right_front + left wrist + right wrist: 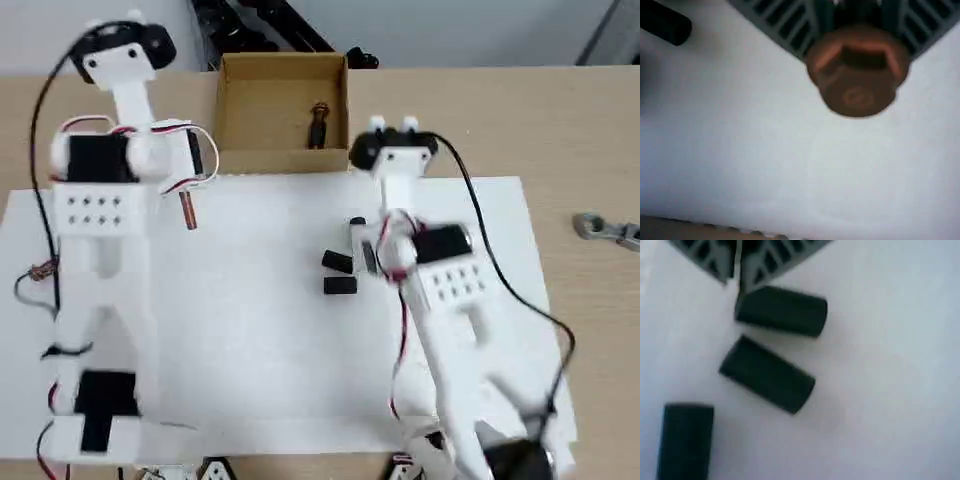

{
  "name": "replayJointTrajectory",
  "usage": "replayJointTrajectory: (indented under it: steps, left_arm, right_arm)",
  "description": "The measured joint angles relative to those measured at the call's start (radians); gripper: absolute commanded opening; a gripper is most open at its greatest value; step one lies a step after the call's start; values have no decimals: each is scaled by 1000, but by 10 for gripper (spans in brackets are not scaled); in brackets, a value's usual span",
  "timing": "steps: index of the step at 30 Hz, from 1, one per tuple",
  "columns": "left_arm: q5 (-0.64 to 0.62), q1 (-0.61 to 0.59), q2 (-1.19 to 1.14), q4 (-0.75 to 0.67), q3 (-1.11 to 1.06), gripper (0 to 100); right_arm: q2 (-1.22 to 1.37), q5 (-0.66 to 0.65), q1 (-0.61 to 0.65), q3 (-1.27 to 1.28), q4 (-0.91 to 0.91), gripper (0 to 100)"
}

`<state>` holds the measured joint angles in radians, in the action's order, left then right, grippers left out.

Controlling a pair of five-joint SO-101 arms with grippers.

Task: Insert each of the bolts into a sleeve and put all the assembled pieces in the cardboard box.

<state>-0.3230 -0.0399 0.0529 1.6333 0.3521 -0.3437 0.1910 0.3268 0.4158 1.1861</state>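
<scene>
My left gripper [188, 200] hangs over the left part of the white board, shut on a copper bolt [188, 211]. The bolt's hexagonal head [857, 75] points down between the dark fingers [785, 20]. Three black sleeves lie near the board's middle: one [781, 310] right at the tips of my right gripper [737, 275], a second [767, 374] beside it and a third [686, 440] farther off. My right gripper's fingers are pressed together with nothing between them. From above, the sleeves [339, 273] lie just left of my right gripper [366, 256]. The cardboard box [232, 110] at the back holds one assembled piece [318, 125].
The white board [260, 380] covers most of the wooden table. A metal tool [603, 228] lies on the bare wood at the far right. Another black sleeve [665, 22] shows at the left wrist view's corner. Cables trail from both arm bases.
</scene>
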Motion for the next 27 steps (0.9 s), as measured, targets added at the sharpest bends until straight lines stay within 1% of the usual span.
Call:
replayJointTrajectory:
  steps: [3, 8, 10, 14, 16, 19, 24, 27]
  left_arm:
    - [12, 0, 77, 28, 0, 6]
    - [48, 0, 178, 48, -49, 6]
    - [51, 0, 212, 48, -89, 6]
    - [51, 0, 276, 35, -173, 6]
    - [51, 0, 310, 17, -219, 6]
    - [51, 0, 365, -14, -285, 6]
    - [54, 0, 453, -61, -388, 6]
    - [86, 0, 493, -78, -430, 6]
  right_arm:
    - [152, 0, 2, -147, 55, 9]
    - [394, 0, 0, -434, 238, 15]
    - [479, 0, 0, -542, 302, 66]
    - [631, 0, 2, -724, 404, 212]
    - [690, -3, 0, -792, 433, 217]
    - [730, -12, -2, -836, 442, 194]
    - [784, -17, 0, -850, 423, 190]
    - [825, -17, 0, -850, 400, 190]
